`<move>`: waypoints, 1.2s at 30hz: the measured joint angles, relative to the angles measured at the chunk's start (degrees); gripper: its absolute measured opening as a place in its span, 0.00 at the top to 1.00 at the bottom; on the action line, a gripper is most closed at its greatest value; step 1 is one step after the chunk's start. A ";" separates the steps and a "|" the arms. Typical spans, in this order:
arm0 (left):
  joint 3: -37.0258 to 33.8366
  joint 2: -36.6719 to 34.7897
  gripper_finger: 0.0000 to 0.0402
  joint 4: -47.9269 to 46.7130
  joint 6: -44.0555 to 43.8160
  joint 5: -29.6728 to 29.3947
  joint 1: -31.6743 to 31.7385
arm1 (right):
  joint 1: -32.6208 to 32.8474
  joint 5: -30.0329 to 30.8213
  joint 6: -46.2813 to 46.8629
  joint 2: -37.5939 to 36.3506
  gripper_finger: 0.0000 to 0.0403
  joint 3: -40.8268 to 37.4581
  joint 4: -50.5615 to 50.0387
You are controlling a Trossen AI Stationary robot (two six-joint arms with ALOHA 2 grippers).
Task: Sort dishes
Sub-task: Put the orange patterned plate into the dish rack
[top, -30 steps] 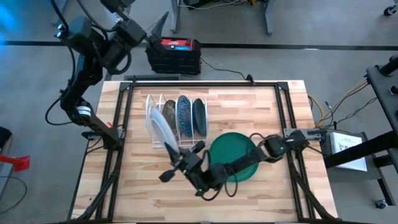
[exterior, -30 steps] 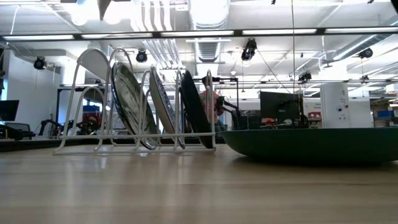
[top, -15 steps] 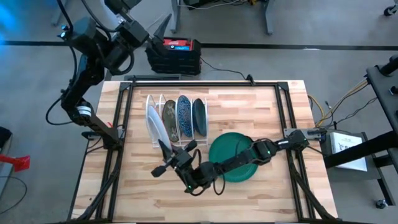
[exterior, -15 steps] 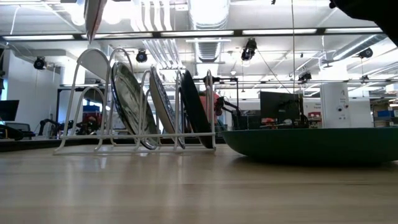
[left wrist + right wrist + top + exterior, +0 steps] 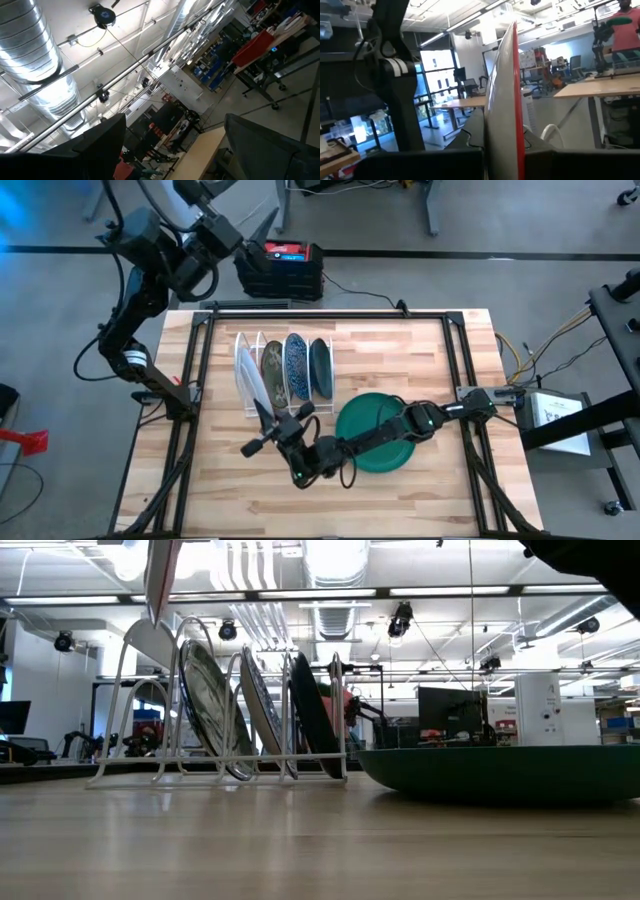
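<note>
The right hand (image 5: 262, 423) is clamped on the rim of a red-backed plate (image 5: 504, 95), holding it on edge above the leftmost slot of the white wire rack (image 5: 283, 375) on the bench (image 5: 420, 350). The plate looks stiff, glazed, slippery and breakable, so an edge grip suits it. The left hand (image 5: 175, 140), fingers apart, waits high beyond the bench's far left corner.

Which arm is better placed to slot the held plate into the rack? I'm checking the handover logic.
The right. Its tool already grips the red-edged plate on edge, just over the white rack and its free leftmost slot. The left tool is raised off beyond the table's far edge, holding nothing.
</note>
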 joint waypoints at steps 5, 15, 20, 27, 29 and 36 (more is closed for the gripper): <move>0.00 0.00 0.19 -0.37 0.00 0.00 0.06 | -0.40 0.75 0.75 -0.04 0.98 0.00 -1.52; 0.00 0.00 0.19 -1.35 -0.38 -0.02 0.06 | -1.89 1.31 11.82 -0.04 0.98 -0.02 -13.28; 0.00 0.00 0.19 -2.16 -0.86 0.00 0.06 | -2.39 3.09 16.74 -0.04 0.98 -0.02 -18.53; 0.00 0.00 0.19 -2.14 -1.33 0.02 0.11 | -2.52 5.60 18.18 -0.04 0.98 -0.04 -20.65; 0.00 0.00 0.19 -2.14 -1.33 0.02 0.17 | -2.50 6.43 18.18 -0.04 0.98 -0.04 -20.94; 0.00 0.67 0.19 -2.08 -1.33 0.04 0.22 | -2.79 6.43 23.73 -0.07 0.98 -0.04 -26.68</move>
